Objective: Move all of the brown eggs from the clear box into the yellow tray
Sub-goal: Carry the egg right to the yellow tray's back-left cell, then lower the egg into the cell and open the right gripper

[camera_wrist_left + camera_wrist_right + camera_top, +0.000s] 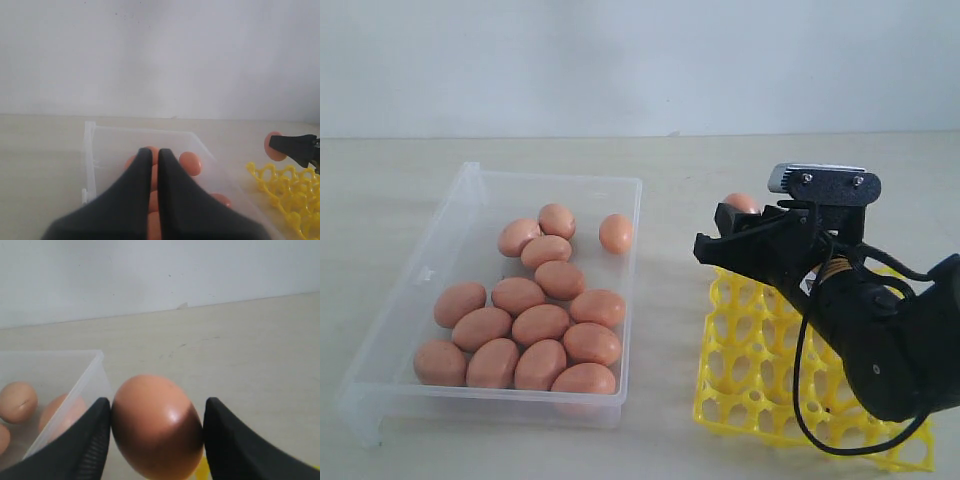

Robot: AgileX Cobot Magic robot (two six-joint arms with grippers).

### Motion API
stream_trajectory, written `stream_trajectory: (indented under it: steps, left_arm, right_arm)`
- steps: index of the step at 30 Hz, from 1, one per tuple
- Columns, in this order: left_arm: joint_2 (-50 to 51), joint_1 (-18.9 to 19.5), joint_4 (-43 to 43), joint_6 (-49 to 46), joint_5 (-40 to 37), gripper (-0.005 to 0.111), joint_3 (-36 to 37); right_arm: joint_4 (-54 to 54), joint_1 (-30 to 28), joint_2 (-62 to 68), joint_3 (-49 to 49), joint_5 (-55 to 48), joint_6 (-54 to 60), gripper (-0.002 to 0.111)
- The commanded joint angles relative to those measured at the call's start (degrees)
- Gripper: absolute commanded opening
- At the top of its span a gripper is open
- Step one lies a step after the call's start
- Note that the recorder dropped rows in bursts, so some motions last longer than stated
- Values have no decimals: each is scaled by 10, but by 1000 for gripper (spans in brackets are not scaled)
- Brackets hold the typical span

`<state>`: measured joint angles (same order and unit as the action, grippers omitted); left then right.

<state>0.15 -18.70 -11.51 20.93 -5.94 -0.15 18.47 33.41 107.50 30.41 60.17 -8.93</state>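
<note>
Egg (155, 440) aloft: my right gripper (156, 407) clasps one brown egg above the far edge of the yellow tray (706, 395); fifteen others (540, 325) lie in the clear box (450, 215). My left gripper (154, 152) hangs pinched shut, empty. Next, I judge: lower gently into a cup, release.

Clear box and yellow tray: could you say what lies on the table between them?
Only bare tabletop separates the clear box and the yellow tray in the exterior view; the right gripper holds a brown egg over the tray.
</note>
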Motion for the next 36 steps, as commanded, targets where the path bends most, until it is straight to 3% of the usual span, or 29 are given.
stream_trajectory:
  steps: [1,20,36]
  left_arm:
    - [-2,-5,1,5,1,4,1]
    - [-2,-5,1,5,1,4,1]
    - [-2,-5,1,5,3,4,1]
  right_arm:
    - [-14,-23,0,4,-13,-1,0]
    - [-72,-31,57,6,58,-21,0]
    - [-53,-31,58,23,7,13,0]
